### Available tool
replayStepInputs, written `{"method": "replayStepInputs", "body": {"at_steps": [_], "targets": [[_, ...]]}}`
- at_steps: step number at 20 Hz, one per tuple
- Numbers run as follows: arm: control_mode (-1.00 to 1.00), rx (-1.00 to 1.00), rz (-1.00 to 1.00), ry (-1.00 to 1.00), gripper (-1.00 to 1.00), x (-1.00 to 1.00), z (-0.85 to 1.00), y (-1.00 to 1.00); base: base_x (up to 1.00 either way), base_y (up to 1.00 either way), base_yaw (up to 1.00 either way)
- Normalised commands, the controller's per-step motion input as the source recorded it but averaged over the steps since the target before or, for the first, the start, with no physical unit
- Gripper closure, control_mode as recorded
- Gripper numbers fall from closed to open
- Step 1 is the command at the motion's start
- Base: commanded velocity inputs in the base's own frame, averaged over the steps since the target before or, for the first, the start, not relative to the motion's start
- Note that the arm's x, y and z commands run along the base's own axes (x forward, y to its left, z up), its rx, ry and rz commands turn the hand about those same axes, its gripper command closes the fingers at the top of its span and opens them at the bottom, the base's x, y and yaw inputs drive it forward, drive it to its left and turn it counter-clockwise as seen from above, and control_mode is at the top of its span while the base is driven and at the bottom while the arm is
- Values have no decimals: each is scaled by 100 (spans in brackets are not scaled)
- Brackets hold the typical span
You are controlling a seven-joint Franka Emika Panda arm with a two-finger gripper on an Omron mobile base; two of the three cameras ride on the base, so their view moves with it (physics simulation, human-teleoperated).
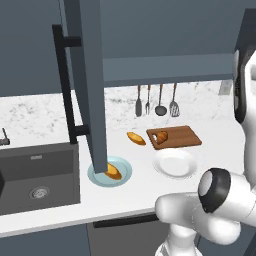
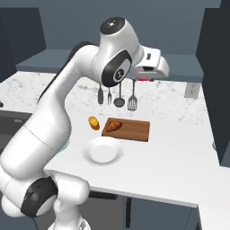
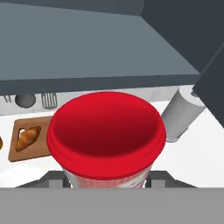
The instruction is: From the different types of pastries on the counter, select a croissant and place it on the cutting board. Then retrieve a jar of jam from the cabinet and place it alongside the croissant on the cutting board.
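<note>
The desk (image 1: pixel 145 192) is a white speckled worktop running across the middle of the left base view, with a matching marbled backsplash behind it and dark blue-grey wall units above. A dark sink basin (image 1: pixel 37 177) is sunk into it at the lower left of that view. The cabinet (image 1: pixel 90 75) door stands open, edge-on to the camera in the upper centre-left of the frame, its long black bar handle facing left.

The cutting board (image 1: pixel 175 137) lies right of centre on the desk, near the backsplash. The croissant (image 1: pixel 161 136) rests on its left part. Just off the board's left edge lies a long yellow-orange pastry (image 1: pixel 136 138), directly on the desk. A third pastry (image 1: pixel 113 172) sits in a pale blue plate (image 1: pixel 122 175) in front of the open door, whose lower end partly hides the plate. An empty white plate (image 1: pixel 175 163) stands just in front of the board. Four utensils (image 1: pixel 156 102) hang on the backsplash above the board (one is a fork, one a slotted turner).

In the right base view the arm arches up across the centre, with the claw (image 2: pixel 144 79) at the upper middle of the frame, above the hanging utensils. In the hand view the jar of jam (image 3: pixel 106 131) sits at the centre, red lid toward the camera, clamped between the two fingers (image 3: pixel 52 179) at its sides; the jaws are partly closed on its body. The board with the croissant shows at the left edge of that view, and a white cylinder (image 3: pixel 181 114) stands at the right.
</note>
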Motion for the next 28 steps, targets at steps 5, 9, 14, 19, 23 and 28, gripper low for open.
{"method": "replayStepInputs", "body": {"at_steps": [5,9,14,19,23,28], "targets": [[-100,-2,10,-5,100,-100,-3,25,0,0,0],[-100,-7,16,-11,100,-100,-13,40,0,0,0],[-100,-6,12,-1,100,-86,-8,43,0,0,0],[-100,-6,7,1,100,-37,-9,36,0,0,0],[-100,-7,9,2,100,-1,-32,31,0,0,0],[-100,-5,15,0,100,-1,-41,26,0,0,0]]}}
